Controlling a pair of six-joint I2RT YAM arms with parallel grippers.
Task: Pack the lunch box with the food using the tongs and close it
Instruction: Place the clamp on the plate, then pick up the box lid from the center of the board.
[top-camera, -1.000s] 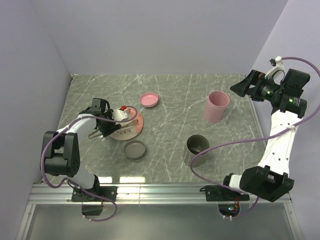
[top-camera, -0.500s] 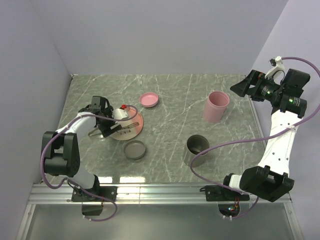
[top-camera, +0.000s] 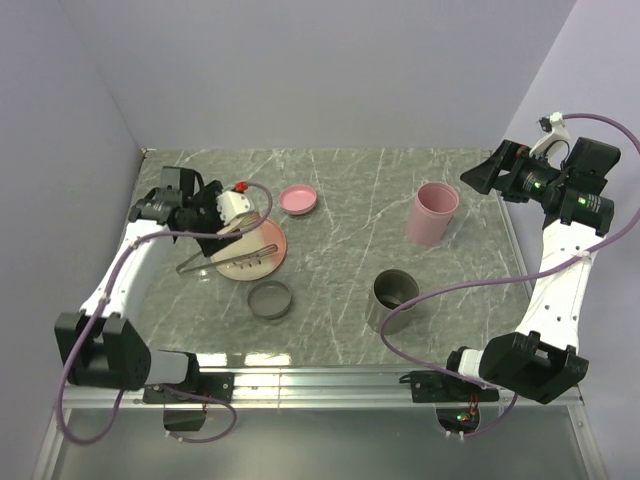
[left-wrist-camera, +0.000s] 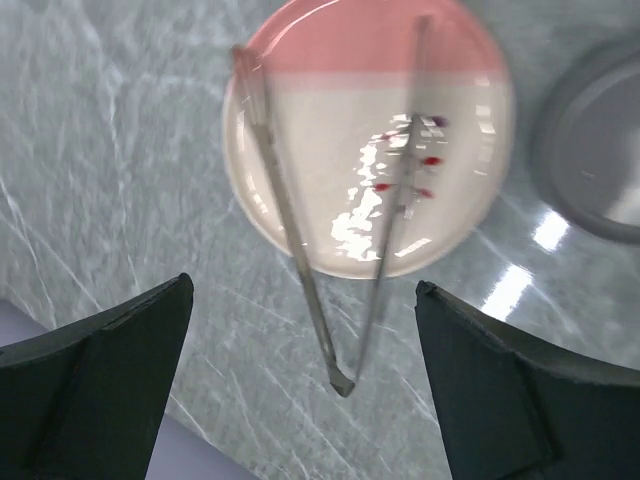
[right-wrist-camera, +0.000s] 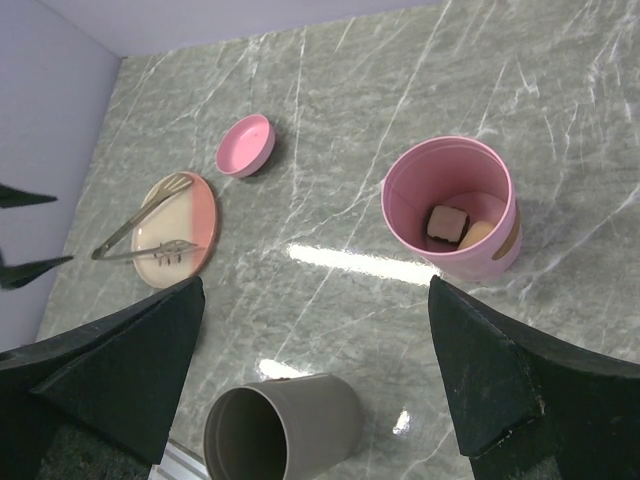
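Left gripper (left-wrist-camera: 302, 290) jaws spread wide, gripping nothing, tongs (left-wrist-camera: 290, 215) lying loose across the plate (left-wrist-camera: 330, 110), joined end past its 6 o'clock rim, between the fingers, right gripper (right-wrist-camera: 316, 290) also wide apart, food (right-wrist-camera: 445, 222) in the pink cup (right-wrist-camera: 395, 200) at its 2 o'clock.

Grey-green marbled tabletop (top-camera: 340, 200). On it: round pink-and-cream plate (top-camera: 262, 272), small pink dish (top-camera: 299, 199), tall pink cup (top-camera: 432, 212), grey cylindrical pot (top-camera: 395, 300), shallow grey lid (top-camera: 270, 300).

Table (top-camera: 340, 200): grey-green marble pattern with white veins.
Plate (left-wrist-camera: 460, 60), ahead of the left gripper (left-wrist-camera: 304, 288): half pink, half cream.
Tongs (left-wrist-camera: 290, 220): silver.
Fingers (left-wrist-camera: 100, 380): black.
Ahead of the right gripper (right-wrist-camera: 316, 288):
- lunch box (right-wrist-camera: 500, 245): pink
- food (right-wrist-camera: 445, 222) inside it: brown-and-white, orange
- cup (right-wrist-camera: 290, 430): taupe
- lid (right-wrist-camera: 245, 145): pink
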